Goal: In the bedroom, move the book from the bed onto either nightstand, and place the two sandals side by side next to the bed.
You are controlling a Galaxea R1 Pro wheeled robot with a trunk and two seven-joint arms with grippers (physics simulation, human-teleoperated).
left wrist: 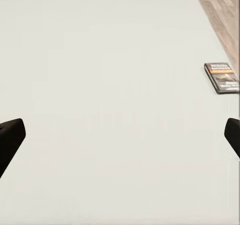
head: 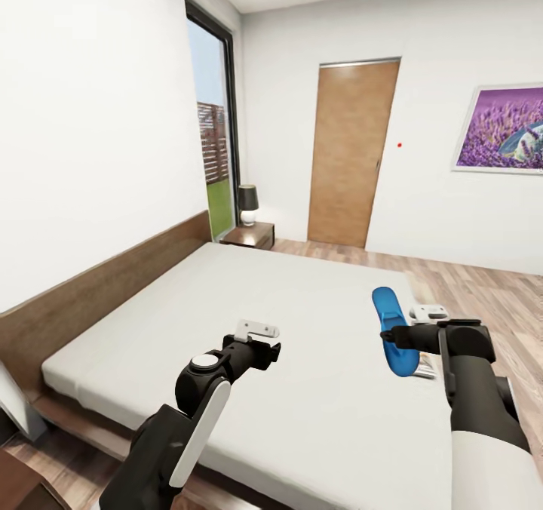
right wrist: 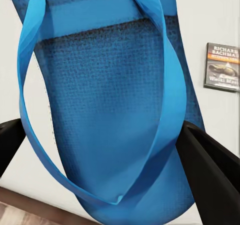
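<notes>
My right gripper point(head: 388, 336) is shut on a bright blue sandal point(head: 392, 333) and holds it in the air over the right edge of the bed point(head: 226, 299). In the right wrist view the sandal point(right wrist: 110, 85) sits between the black fingers point(right wrist: 207, 160), with the book point(right wrist: 221, 66) lying on the mattress beyond it. My left gripper point(head: 256, 338) hovers open over the middle of the mattress. From the left wrist view the book point(left wrist: 222, 77) lies off to one side near the bed's edge. The other sandal is out of view. A nightstand point(head: 253, 235) with a lamp stands at the bed's far corner.
A dark wooden headboard point(head: 98, 284) runs along the left wall. Beyond the bed are a tall window point(head: 215, 155) and a wooden door point(head: 351, 155). Wooden floor point(head: 483, 284) lies to the right of the bed. A purple picture point(head: 501, 129) hangs on the wall to the right of the door.
</notes>
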